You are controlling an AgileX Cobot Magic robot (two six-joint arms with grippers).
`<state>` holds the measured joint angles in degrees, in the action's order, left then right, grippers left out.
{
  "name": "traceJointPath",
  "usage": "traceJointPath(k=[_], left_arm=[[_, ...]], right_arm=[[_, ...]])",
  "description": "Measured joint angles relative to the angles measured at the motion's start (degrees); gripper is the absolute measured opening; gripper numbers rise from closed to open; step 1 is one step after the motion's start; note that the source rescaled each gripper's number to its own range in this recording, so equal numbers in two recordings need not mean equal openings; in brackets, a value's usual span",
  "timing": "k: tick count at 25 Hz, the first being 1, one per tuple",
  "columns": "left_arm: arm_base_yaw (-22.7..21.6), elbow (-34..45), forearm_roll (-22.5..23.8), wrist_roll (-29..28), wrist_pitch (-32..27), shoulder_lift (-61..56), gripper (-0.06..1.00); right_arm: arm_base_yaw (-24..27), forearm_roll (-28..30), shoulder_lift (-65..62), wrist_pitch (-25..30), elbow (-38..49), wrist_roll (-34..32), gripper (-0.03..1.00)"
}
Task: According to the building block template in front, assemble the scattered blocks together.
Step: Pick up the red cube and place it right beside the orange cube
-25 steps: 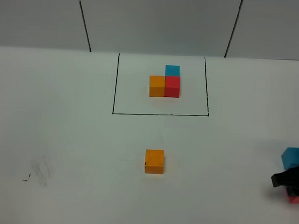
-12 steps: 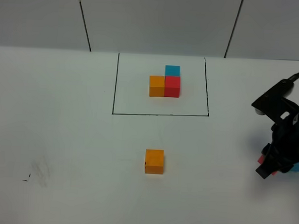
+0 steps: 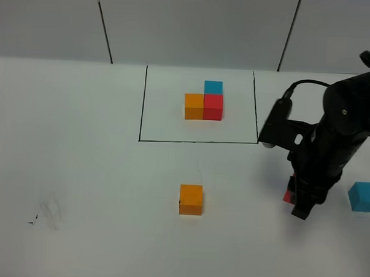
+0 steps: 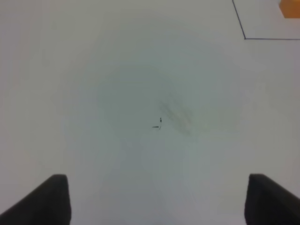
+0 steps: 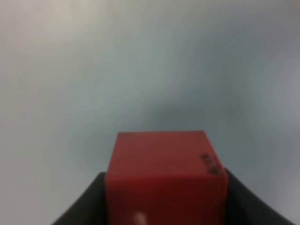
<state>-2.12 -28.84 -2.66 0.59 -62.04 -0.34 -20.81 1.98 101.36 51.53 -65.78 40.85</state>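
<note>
Carrying red cube (image 3: 288,196), right gripper (image 3: 300,205) clamped on it, in from 3 o'clock toward orange cube (image 3: 191,199); left gripper (image 4: 154,199) wide, empty.

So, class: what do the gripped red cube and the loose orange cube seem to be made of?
The red cube looks like painted wood or plastic, matte: even colour, no glare, crisp edges, a small dark mark. The orange cube is likely the same: matte, uniform colour, sharp corners. Wood versus plastic stays open.
</note>
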Motion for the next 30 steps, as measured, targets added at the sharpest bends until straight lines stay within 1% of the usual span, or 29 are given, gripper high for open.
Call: traceJointPath(k=[3, 9, 15, 30], left_arm=[[0.0, 0.0, 0.0, 0.0, 0.0, 0.0, 0.64], [0.0, 0.0, 0.0, 0.0, 0.0, 0.0, 0.64], [0.0, 0.0, 0.0, 0.0, 0.0, 0.0, 0.64], [0.0, 0.0, 0.0, 0.0, 0.0, 0.0, 0.64]], right_arm=[[-2.1, -0.1, 3.1, 0.8, -3.4, 2.1, 0.19], [-5.4, -0.2, 9.6, 2.0, -10.0, 3.1, 0.19], [-8.8, -1.0, 13.2, 2.7, -15.0, 4.7, 0.19], [-13.0, -2.0, 14.1, 2.6, -15.8, 6.8, 0.19]])
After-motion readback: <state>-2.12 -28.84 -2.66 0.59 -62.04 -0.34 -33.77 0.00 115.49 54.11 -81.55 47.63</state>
